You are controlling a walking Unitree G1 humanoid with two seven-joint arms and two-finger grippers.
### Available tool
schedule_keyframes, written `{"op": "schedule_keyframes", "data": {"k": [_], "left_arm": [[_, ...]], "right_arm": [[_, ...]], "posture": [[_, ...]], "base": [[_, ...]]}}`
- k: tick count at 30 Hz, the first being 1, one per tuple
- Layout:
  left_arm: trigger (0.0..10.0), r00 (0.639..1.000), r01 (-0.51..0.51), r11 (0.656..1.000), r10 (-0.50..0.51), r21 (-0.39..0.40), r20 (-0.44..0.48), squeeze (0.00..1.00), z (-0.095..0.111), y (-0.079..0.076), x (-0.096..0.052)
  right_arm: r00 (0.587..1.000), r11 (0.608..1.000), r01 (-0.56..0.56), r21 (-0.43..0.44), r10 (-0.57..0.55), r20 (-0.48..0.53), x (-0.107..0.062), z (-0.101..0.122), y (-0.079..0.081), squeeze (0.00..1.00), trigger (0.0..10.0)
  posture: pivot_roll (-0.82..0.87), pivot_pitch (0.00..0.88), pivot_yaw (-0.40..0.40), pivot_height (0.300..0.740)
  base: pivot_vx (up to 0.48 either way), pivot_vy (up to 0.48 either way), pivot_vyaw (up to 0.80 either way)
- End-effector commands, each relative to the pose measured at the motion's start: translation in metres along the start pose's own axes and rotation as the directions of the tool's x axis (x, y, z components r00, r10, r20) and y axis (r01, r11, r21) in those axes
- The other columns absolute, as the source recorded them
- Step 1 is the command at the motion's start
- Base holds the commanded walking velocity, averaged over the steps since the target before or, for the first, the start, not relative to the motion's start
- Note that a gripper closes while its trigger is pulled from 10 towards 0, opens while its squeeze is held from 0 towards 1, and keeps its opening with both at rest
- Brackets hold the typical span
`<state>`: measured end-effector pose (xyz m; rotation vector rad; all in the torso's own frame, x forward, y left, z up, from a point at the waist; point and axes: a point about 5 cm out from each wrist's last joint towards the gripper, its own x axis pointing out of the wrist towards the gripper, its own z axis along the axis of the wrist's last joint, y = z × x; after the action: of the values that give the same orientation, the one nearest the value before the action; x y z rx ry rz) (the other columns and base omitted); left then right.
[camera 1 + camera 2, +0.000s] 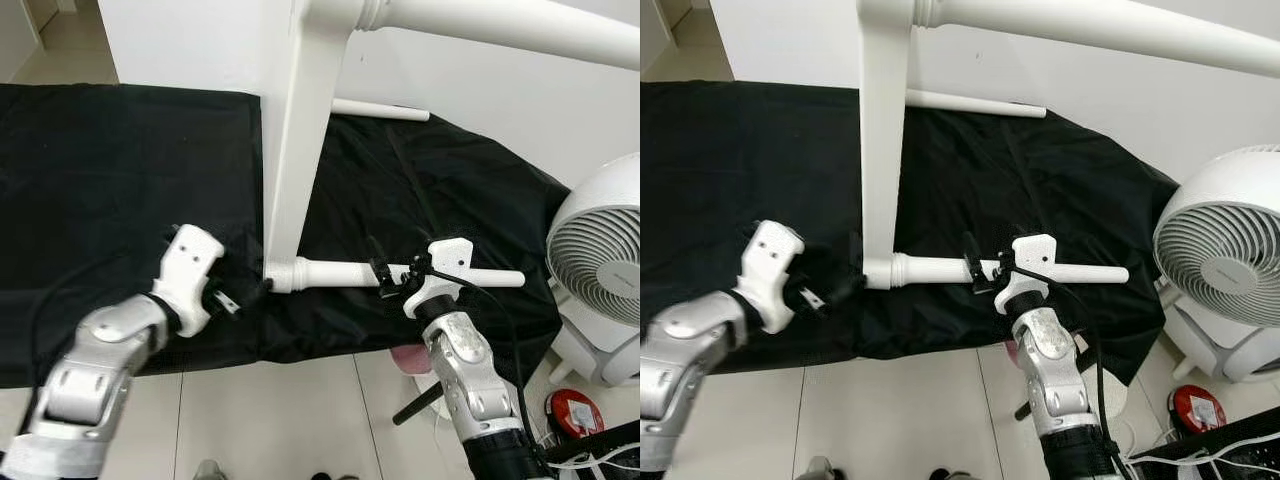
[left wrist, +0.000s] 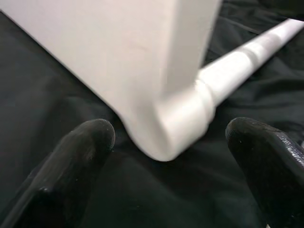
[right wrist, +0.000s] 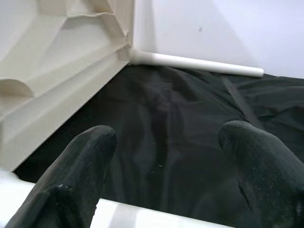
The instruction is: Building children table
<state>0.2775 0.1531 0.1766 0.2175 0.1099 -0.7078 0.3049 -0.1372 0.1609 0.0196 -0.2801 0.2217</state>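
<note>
Left eye view showed a white children's table [image 1: 295, 130] standing on its edge on a black cloth [image 1: 120, 180] spread over a work table, its top upright and facing sideways. One white leg [image 1: 340, 272] stuck out level from the lower corner toward the robot's right, lying just above the cloth. A second leg [image 1: 500, 22] ran across the upper part of the picture, and a third [image 1: 380, 110] lay low on the far side by the wall.

The left gripper [image 1: 240, 297] sat close to the lower corner, just to the robot's left of it. In the left wrist view its two black fingers [image 2: 80, 152] were spread wide, one on each side of the rounded corner where the leg joined the top, touching neither.

The right gripper [image 1: 388, 280] was at the lower leg, about midway along its length. In the right wrist view its fingers [image 3: 83, 161] stood parted over the cloth, with the white leg passing close beneath them; whether they touched it could not be told.

A white fan [image 1: 600, 260] stood on a white stand at the robot's right, beside the cloth's edge.
</note>
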Motion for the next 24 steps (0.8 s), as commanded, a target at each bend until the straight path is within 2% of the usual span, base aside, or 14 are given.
{"op": "schedule_keyframes", "data": {"k": [1, 5, 11, 15, 24], "left_arm": [[10.0, 0.998, -0.065, 0.998, 0.065, -0.014, -0.023, 0.0, 0.0, 0.0, 0.005], [10.0, 0.993, -0.114, 0.99, 0.114, -0.082, -0.004, 0.0, 0.006, -0.005, 0.017], [10.0, 0.983, -0.178, 0.976, 0.182, -0.126, 0.02, 0.0, 0.016, -0.002, 0.026], [10.0, 0.971, -0.218, 0.962, 0.231, -0.165, 0.067, 0.0, 0.029, -0.002, 0.034], [10.0, 0.968, -0.21, 0.963, 0.229, -0.166, 0.106, 0.0, 0.042, -0.007, 0.038]], "right_arm": [[0.999, 1.0, 0.025, -0.011, -0.025, -0.031, -0.001, -0.005, -0.005, 0.0, 10.0], [0.998, 0.998, 0.046, -0.031, -0.047, -0.038, 0.003, -0.006, -0.007, 0.0, 10.0], [0.998, 0.998, 0.056, -0.036, -0.058, -0.039, 0.005, -0.006, -0.008, 0.0, 10.0], [0.996, 0.997, 0.069, -0.041, -0.071, -0.05, 0.008, -0.008, -0.008, 0.0, 10.0], [0.995, 0.996, 0.054, -0.067, -0.06, -0.078, 0.011, -0.014, -0.002, 0.0, 10.0]], "posture": [[0.13, 0.094, -0.087, 0.74], [0.12, 0.09, -0.091, 0.74], [0.11, 0.087, -0.094, 0.74], [0.11, 0.08, -0.099, 0.74], [0.11, 0.074, -0.102, 0.74]], "base": [[0.0, 0.0, 0.0], [0.0, 0.0, 0.0], [0.0, 0.0, 0.0], [0.0, 0.0, 0.0], [0.0, 0.0, 0.0]]}}
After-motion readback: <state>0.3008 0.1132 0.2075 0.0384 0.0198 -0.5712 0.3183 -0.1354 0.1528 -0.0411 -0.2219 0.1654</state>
